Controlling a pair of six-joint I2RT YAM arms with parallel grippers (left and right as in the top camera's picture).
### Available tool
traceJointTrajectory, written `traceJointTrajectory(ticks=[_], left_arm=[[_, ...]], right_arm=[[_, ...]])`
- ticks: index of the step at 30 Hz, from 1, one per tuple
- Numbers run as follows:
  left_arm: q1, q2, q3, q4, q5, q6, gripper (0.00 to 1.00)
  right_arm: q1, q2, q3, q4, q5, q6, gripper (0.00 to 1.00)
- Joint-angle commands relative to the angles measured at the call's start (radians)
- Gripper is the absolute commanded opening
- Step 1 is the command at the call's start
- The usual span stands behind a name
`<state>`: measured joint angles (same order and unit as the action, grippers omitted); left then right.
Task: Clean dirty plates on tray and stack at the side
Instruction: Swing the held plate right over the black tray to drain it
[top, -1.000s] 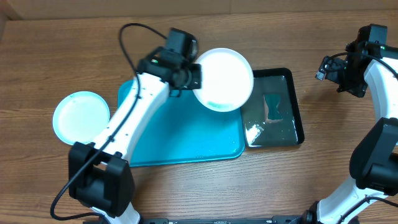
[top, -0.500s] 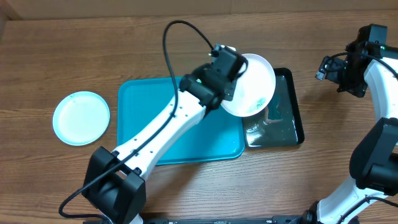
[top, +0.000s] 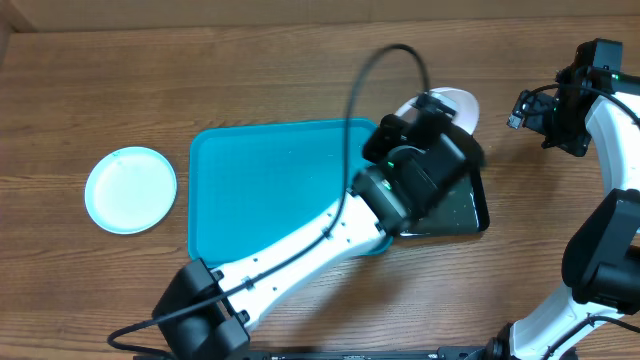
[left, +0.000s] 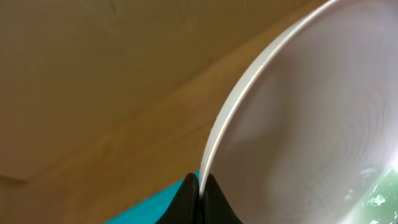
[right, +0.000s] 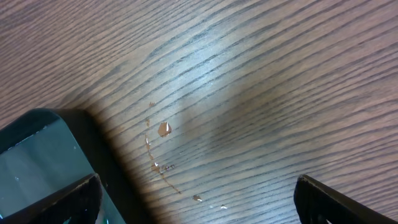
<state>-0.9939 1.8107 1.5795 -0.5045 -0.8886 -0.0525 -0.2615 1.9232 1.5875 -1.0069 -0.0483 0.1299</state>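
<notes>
My left gripper (left: 200, 190) is shut on the rim of the white plate (left: 311, 118), which is tilted on edge over the black tray; only its top edge (top: 452, 100) shows past the arm in the overhead view. A green smear shows at its lower right. The pale blue plate (top: 130, 189) lies on the table left of the turquoise tray (top: 270, 190), which holds nothing. My right gripper (right: 198, 199) is open and empty over bare wood at the far right (top: 560, 115). The yellow-green plate is out of view.
The narrow black tray (top: 478, 200) with water sits against the turquoise tray's right side, mostly hidden by my left arm; its corner shows in the right wrist view (right: 43, 155). Water drops (right: 163, 129) lie on the wood beside it.
My left arm has swung right, carrying the white plate from above the turquoise tray's top right to over the black tray. The right arm has not moved.
</notes>
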Motion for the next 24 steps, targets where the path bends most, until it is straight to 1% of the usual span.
traceJointTrajectory(ticks=[1,6,13,17,24], left_arm=[[-0.055,0.0,0.028,0.072,-0.251,0.208,0.04],[-0.119,0.0,0.028,0.237,-0.38,0.416,0.04],[-0.158,0.0,0.028,0.434,-0.402,0.623,0.04],[-0.159,0.0,0.028,0.465,-0.402,0.659,0.04],[-0.159,0.0,0.028,0.464,-0.402,0.645,0.04]], right_arm=[[-0.003,-0.014,0.003,0.006,-0.005,0.001,1.0],[-0.003,-0.014,0.003,0.006,-0.005,0.001,1.0],[-0.003,-0.014,0.003,0.006,-0.005,0.001,1.0],[-0.003,-0.014,0.003,0.006,-0.005,0.001,1.0],[-0.003,-0.014,0.003,0.006,-0.005,0.001,1.0]])
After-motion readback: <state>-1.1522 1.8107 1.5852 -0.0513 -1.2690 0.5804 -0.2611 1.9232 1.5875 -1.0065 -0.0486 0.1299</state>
